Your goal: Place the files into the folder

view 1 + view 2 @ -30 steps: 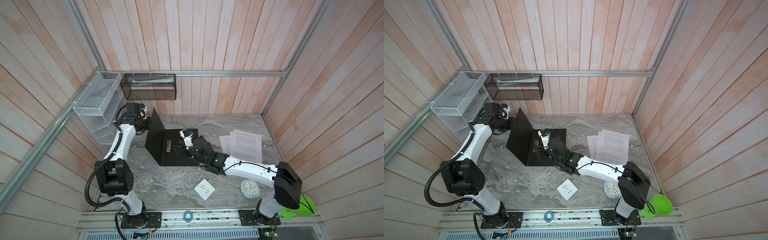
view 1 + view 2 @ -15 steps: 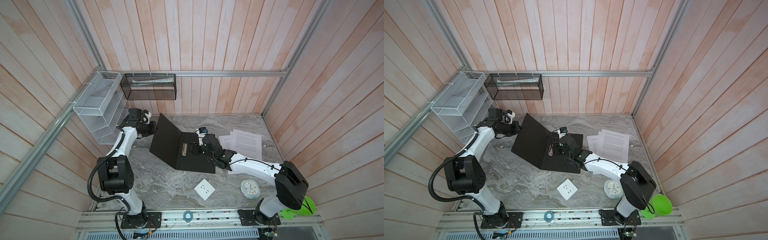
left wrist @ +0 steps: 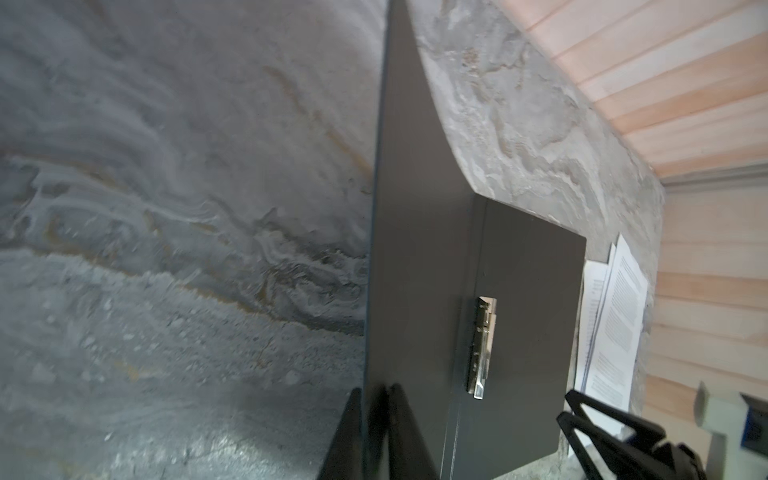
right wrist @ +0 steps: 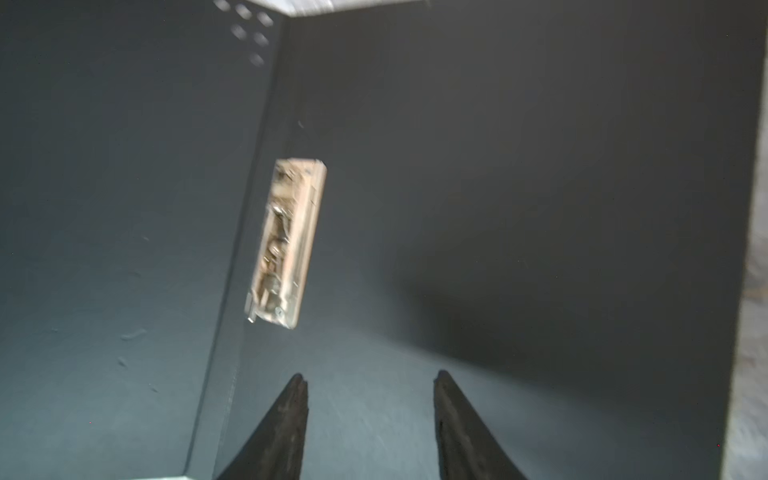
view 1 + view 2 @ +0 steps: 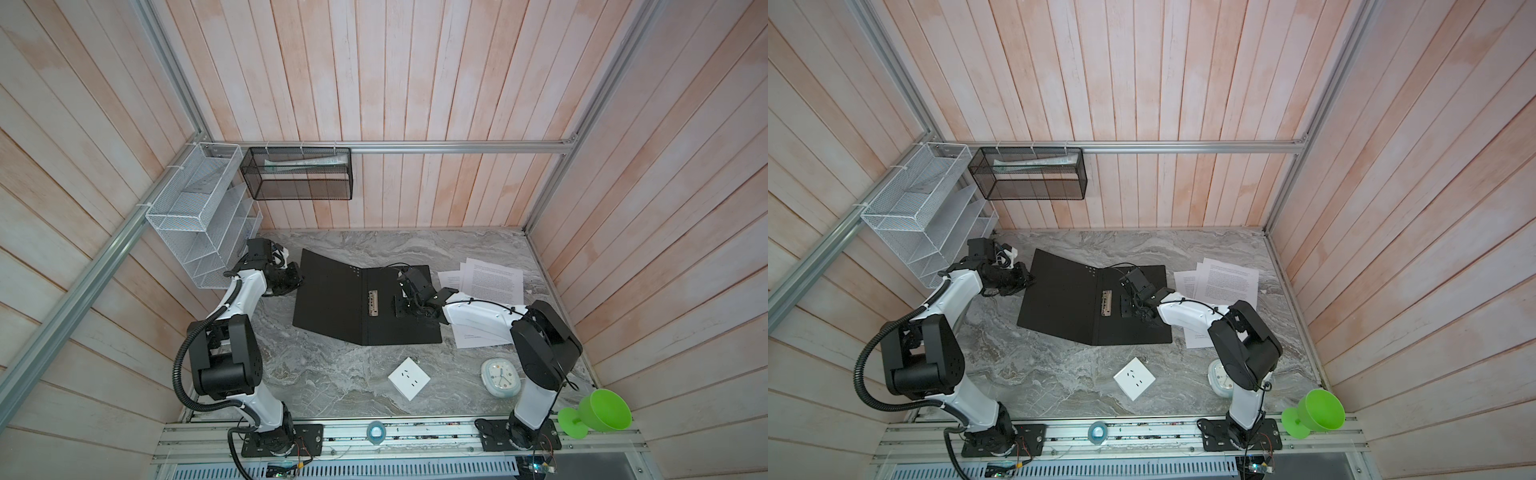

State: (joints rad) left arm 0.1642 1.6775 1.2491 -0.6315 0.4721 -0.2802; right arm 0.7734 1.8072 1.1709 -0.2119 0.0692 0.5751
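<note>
The left claw (image 3: 375,388) is cut off in its wrist view: only two dark finger ends show, standing on either side of the free edge of the folder (image 3: 519,270). Whether they pinch that cover or merely straddle it I cannot tell. In both top views this claw (image 5: 293,279) is a dark lump at the cover's edge, its fingers unreadable.

The right claw (image 4: 370,374) is released, its fingers spread with nothing between them, low over the folder's black inside. The metal clip (image 4: 286,245) sits ahead of its fingertips, blurred. In a top view the claw (image 5: 1127,309) merges with the black panel beneath it.

The folder (image 5: 332,299) lies open on the surface (image 5: 332,374). The files (image 5: 492,278) lie behind the right claw, outside the folder, one sheet partly hidden under that arm. The right wrist view misses them; the left wrist view catches them (image 3: 615,320) beyond the folder's far edge.
</note>
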